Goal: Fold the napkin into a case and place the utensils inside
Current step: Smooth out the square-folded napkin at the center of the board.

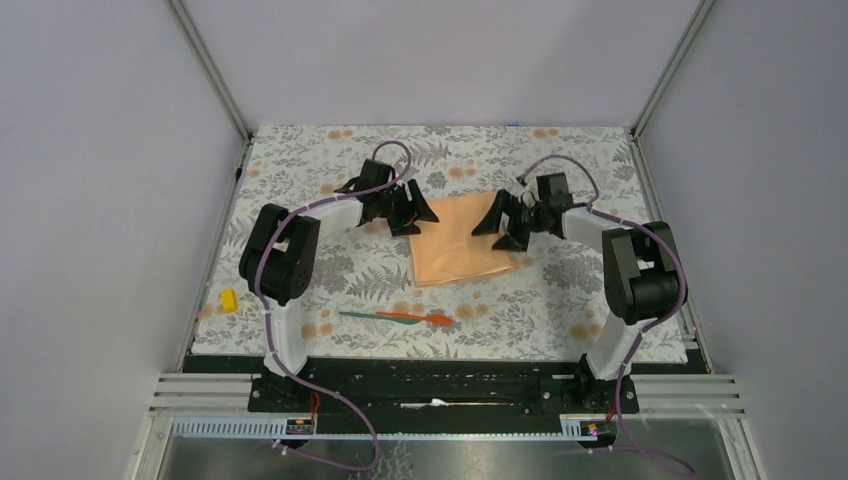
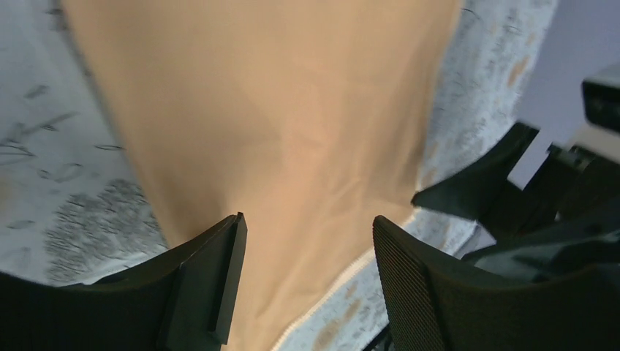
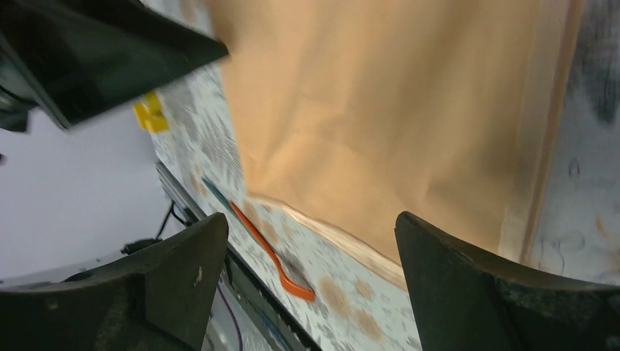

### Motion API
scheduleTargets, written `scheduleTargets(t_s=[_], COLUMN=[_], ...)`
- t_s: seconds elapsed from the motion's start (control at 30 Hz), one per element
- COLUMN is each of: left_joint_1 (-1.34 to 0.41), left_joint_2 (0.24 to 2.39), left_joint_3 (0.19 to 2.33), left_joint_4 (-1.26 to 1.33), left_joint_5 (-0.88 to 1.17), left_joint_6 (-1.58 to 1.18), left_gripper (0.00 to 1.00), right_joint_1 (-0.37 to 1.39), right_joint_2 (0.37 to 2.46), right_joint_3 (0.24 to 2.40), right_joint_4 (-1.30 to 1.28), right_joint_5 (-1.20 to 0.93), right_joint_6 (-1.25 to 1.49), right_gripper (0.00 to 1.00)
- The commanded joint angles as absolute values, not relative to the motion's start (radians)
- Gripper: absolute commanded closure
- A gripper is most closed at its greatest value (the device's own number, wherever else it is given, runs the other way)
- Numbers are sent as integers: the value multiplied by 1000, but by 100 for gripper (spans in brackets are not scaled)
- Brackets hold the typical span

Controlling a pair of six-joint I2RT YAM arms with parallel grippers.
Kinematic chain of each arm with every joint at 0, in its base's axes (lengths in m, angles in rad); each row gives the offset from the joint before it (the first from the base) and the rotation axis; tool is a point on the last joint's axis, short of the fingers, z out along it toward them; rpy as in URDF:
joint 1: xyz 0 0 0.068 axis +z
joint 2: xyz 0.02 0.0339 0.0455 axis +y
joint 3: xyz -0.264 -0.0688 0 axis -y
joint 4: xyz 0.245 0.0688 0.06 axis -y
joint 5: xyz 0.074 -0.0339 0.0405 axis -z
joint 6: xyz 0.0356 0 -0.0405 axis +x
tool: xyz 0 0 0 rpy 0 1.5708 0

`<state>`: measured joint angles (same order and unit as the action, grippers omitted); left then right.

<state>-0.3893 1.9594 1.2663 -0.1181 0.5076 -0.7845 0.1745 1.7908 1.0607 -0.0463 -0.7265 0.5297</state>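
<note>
The peach-orange napkin (image 1: pixel 463 240) lies on the tablecloth at mid-table, also filling the left wrist view (image 2: pixel 278 124) and right wrist view (image 3: pixel 387 110). My left gripper (image 1: pixel 418 212) is open at the napkin's far left corner, jaws wide apart with nothing between them. My right gripper (image 1: pixel 497 222) is open at the napkin's far right edge, empty. The utensils lie together near the front: an orange-red fork (image 1: pixel 420 318), seen also in the right wrist view (image 3: pixel 267 248), and a teal-green piece (image 1: pixel 358 314). No folded case shows.
A small yellow block (image 1: pixel 229 300) sits at the left front of the grey floral tablecloth (image 1: pixel 560 300); it also shows in the right wrist view (image 3: pixel 150 113). Grey walls enclose the table on three sides. The black rail (image 1: pixel 440 375) runs along the near edge.
</note>
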Motion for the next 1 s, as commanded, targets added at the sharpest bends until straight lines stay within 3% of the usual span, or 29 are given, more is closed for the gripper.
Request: scheduleTargets(t_s=[0.0, 0.2, 0.4, 0.63, 0.97], left_joint_1=[-379, -376, -388, -455, -484], left_joint_2=[2014, 2041, 1907, 1797, 1709], left_joint_3=[1322, 1334, 1322, 1134, 880], left_joint_4=[-138, -217, -237, -109, -63], left_joint_5=[447, 383, 446, 588, 530], left_joint_6=[-732, -667, -667, -747, -713], left_gripper=[29, 28, 23, 22, 21], right_joint_1=[180, 179, 182, 183, 180], right_joint_2=[1737, 1663, 1574, 1598, 1537], right_joint_3=[935, 801, 831, 864, 808], right_joint_4=[-12, -73, -165, -129, -263], right_joint_5=[-693, -552, -593, -645, -453], right_joint_6=[478, 423, 384, 417, 336], right_gripper=[9, 9, 8, 7, 8])
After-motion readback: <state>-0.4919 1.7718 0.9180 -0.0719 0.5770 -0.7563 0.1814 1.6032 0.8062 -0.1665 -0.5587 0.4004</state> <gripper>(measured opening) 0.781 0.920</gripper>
